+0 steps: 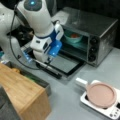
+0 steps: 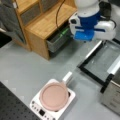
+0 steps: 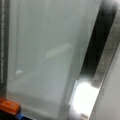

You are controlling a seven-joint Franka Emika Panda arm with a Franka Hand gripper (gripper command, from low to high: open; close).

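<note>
Gripper [image 1: 51, 59] hangs just above the open oven door [image 1: 63, 65]; we cannot tell how its jaws stand. In one front view we see the toaster oven [image 1: 95, 32], a bowl [image 1: 73, 37] inside, and 1 pink pan [image 2: 53, 96] apart.

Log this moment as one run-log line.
gripper: over open oven door | bowl: inside toaster oven | pink pan: on cooker
</note>
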